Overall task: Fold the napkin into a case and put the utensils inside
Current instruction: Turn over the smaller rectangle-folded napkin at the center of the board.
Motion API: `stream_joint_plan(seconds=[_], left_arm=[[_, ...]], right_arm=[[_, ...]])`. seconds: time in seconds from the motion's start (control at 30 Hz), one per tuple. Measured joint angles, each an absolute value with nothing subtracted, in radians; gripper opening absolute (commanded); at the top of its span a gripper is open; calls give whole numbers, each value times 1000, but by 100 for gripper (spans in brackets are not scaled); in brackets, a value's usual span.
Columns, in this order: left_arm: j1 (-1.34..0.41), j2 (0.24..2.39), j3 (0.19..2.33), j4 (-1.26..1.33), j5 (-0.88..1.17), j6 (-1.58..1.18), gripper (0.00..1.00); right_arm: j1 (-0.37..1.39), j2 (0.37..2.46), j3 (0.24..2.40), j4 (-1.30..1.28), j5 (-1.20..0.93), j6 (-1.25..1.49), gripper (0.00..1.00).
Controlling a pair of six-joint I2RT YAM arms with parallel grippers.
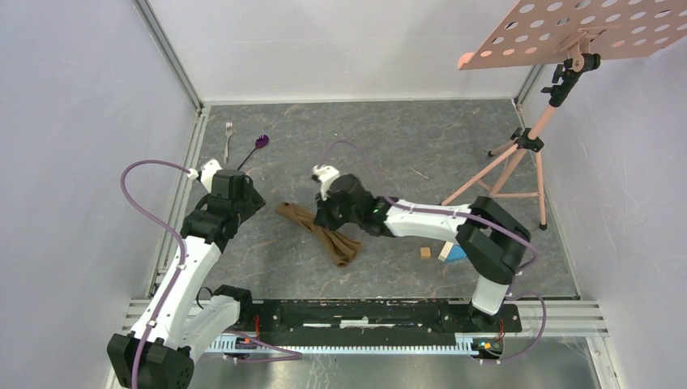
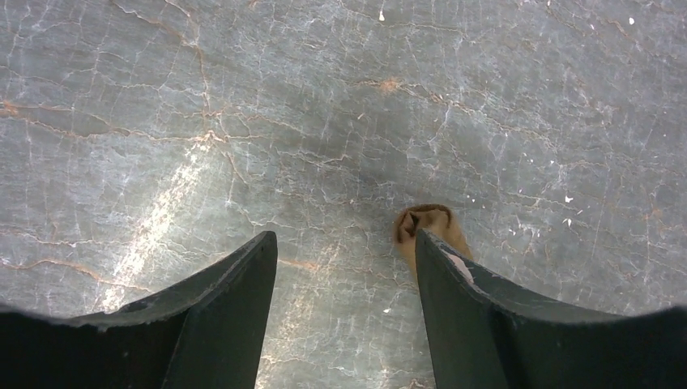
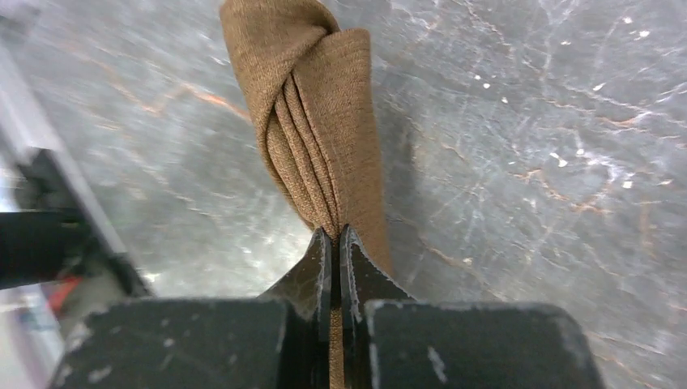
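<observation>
We see the right gripper [image 3: 334, 237] pinching the bunched brown cloth napkin [image 3: 324, 113] on the grey marbled table [image 3: 526, 121], the left gripper [image 2: 346, 243] nearby, fingers [image 2: 227, 316] spread.

Left arm [image 1: 185, 279], right arm [image 1: 423, 220]: white link shells, black joint housings. Purple cable [image 1: 124, 185] routed along each. Left gripper [image 2: 344, 237], right gripper [image 3: 335, 233]: fingers [image 2: 227, 308] dark, tapered, scuffed.

Brown napkin [image 1: 320, 235] bunched into long strip, diagonal mid-table. Silver fork [image 1: 228, 139], purple spoon [image 1: 256, 147] side by side, far left.
</observation>
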State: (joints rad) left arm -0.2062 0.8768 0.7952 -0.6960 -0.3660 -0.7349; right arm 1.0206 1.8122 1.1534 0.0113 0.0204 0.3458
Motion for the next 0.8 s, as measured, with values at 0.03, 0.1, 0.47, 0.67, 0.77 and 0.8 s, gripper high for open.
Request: stream_joint_plan(seconds=[0.03, 0.1, 0.47, 0.67, 0.77, 0.8], left_arm=[[-206, 877, 795, -698, -366, -735, 69], [-206, 878, 795, -701, -364, -735, 68], [-206, 916, 797, -695, -279, -725, 66], [-206, 968, 797, -622, -97, -678, 65], [-206, 1017, 797, -570, 12, -659, 63], [-206, 1034, 797, -554, 51, -656, 63]], right_arm=[[982, 1783, 1105, 82, -71, 411, 0], [928, 1770, 1028, 221, -213, 532, 0], [740, 1986, 715, 891, -682, 1088, 0], [636, 1990, 688, 925, -773, 1069, 4], [580, 1989, 688, 875, -809, 1002, 18], [566, 1989, 693, 838, -812, 965, 21]])
